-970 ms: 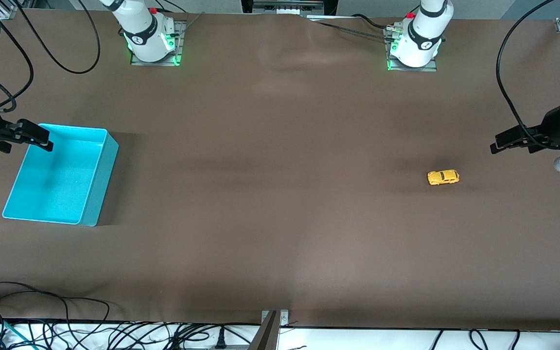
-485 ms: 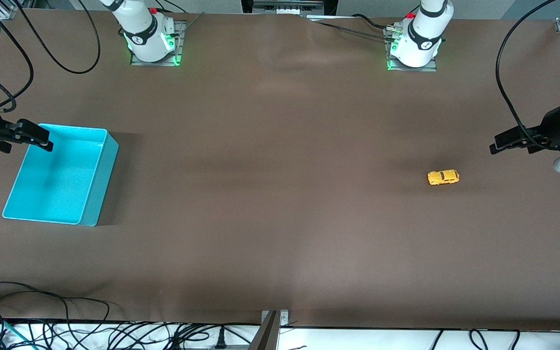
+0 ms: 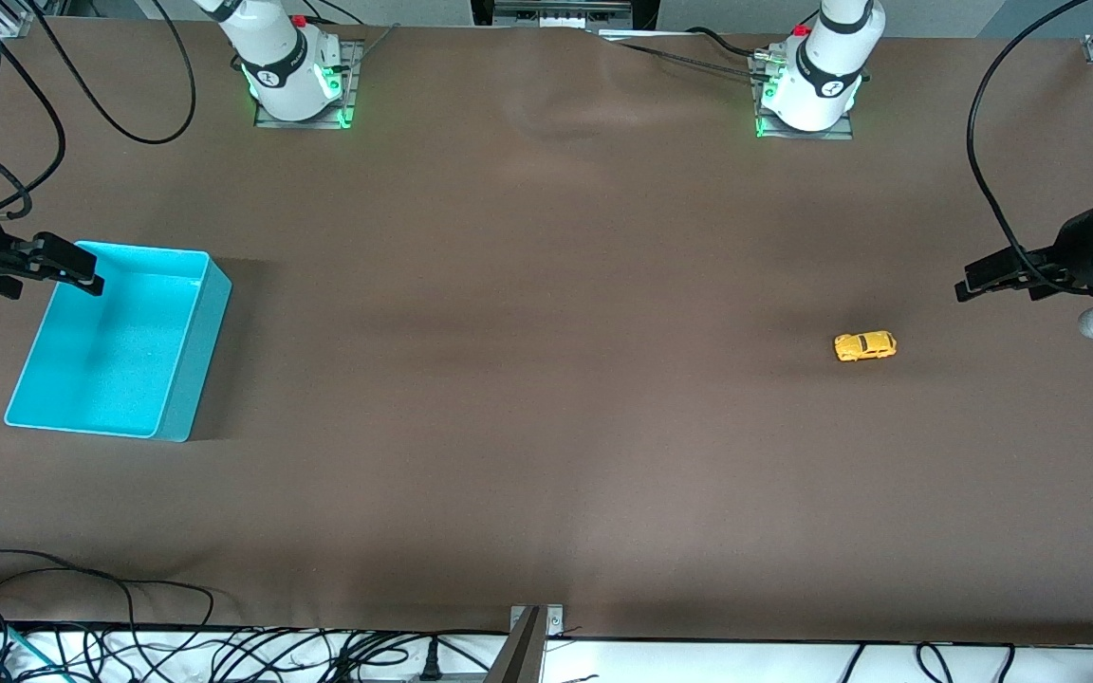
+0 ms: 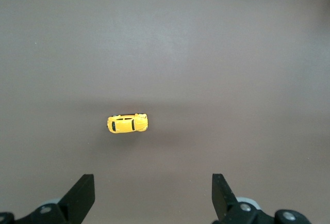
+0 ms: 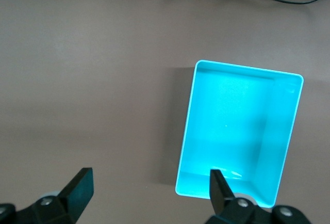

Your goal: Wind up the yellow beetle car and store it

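Brown cloth-covered worktop [image 3: 546, 398]: nothing moved since a second ago, task not begun | open turquoise plastic bin [image 3: 120, 340]: empty, right gripper [image 3: 61, 267] parked over its rim, fingers spread | left gripper [image 3: 988, 275] waiting, fingers spread, barely shifted | tiny yellow beetle car [image 3: 864, 346]: untouched near left arm's end; winding mechanism not discernible

**Car and bin at the two ends of the desk**

The yellow beetle car [image 3: 864, 346] stands on the desk [image 3: 546, 398] toward the left arm's end. The bin [image 3: 120, 340] sits well apart, toward the right arm's end. The left pincer [image 3: 973, 280] hangs near the car; the right pincer [image 3: 72, 268] is apparently over the bin's rim.
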